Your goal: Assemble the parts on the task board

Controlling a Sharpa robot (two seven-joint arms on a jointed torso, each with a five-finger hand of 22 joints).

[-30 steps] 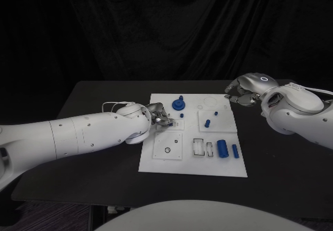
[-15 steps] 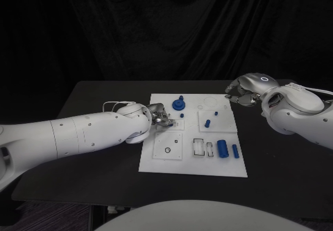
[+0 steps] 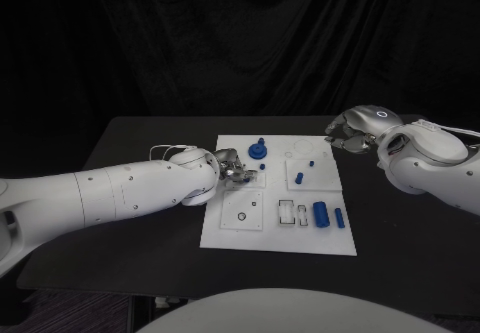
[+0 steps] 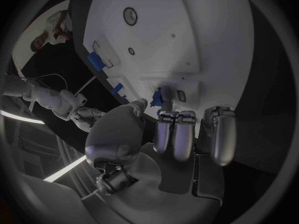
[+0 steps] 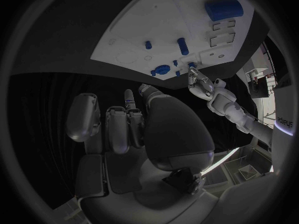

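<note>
The left hand (image 3: 232,173) has its fingertips at a small blue part (image 4: 164,95) over the task board (image 3: 228,236); the right hand (image 3: 347,136) hovers empty with fingers curled; several parts look still loose.

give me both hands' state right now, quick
Left hand: at the task board, fingertips by a small blue part; cannot tell if it grips it.
Right hand: fingers curled in, holding nothing, off the board's far right corner.

left robot hand (image 3: 232,172) mostly hidden behind its own arm, small blue part (image 4: 166,96) at its fingertips partly covered
</note>
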